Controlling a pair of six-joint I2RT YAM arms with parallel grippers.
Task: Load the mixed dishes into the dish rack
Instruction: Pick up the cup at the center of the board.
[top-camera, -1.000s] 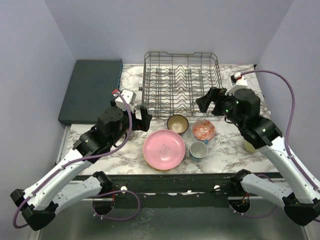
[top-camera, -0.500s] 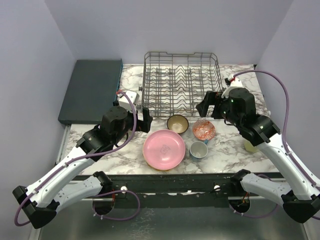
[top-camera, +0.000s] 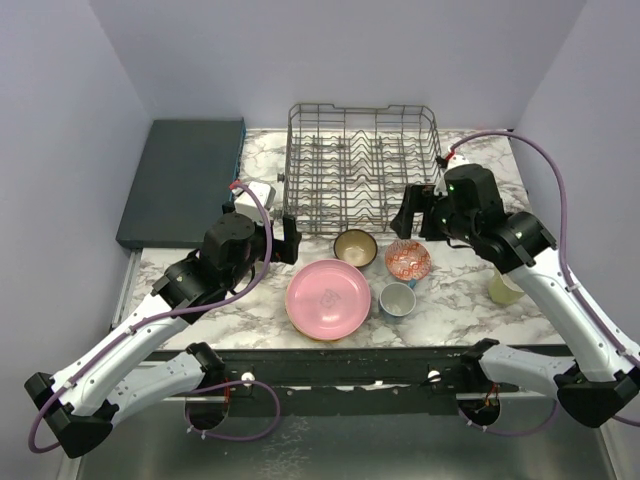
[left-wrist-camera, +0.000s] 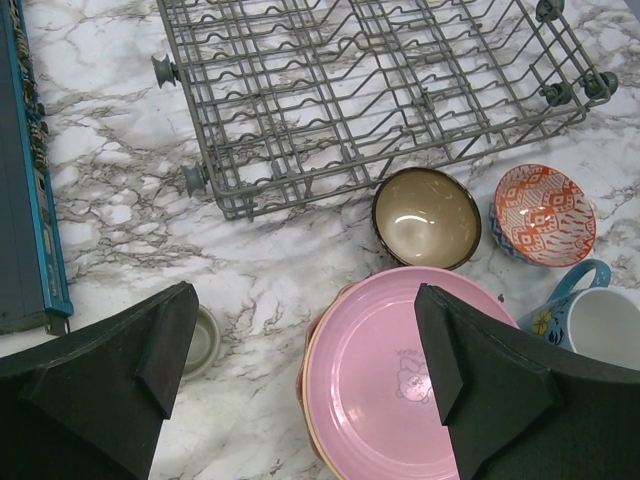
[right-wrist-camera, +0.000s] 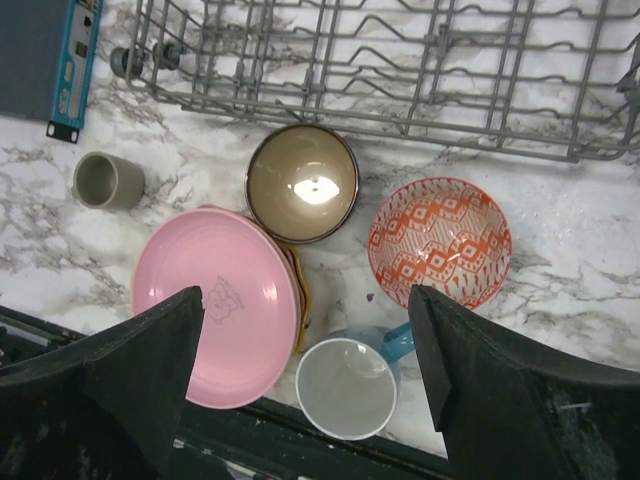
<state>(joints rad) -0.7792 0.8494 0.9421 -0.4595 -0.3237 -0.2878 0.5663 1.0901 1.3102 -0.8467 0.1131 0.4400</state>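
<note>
Pink plate (left-wrist-camera: 385, 370) bears faint printed figure, wording unreadable; left hand (left-wrist-camera: 305, 340), right hand (right-wrist-camera: 310, 340) both spread, empty.

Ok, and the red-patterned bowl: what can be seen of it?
The red-patterned bowl is small and round, ceramic by its look, with an orange-red geometric pattern on white inside. It sits upright and empty on the marble table, just in front of the dish rack, with a gap to the brown bowl beside it. In the left wrist view a bluish edge shows under one side, perhaps another bowl beneath. Nothing grips it.
</note>
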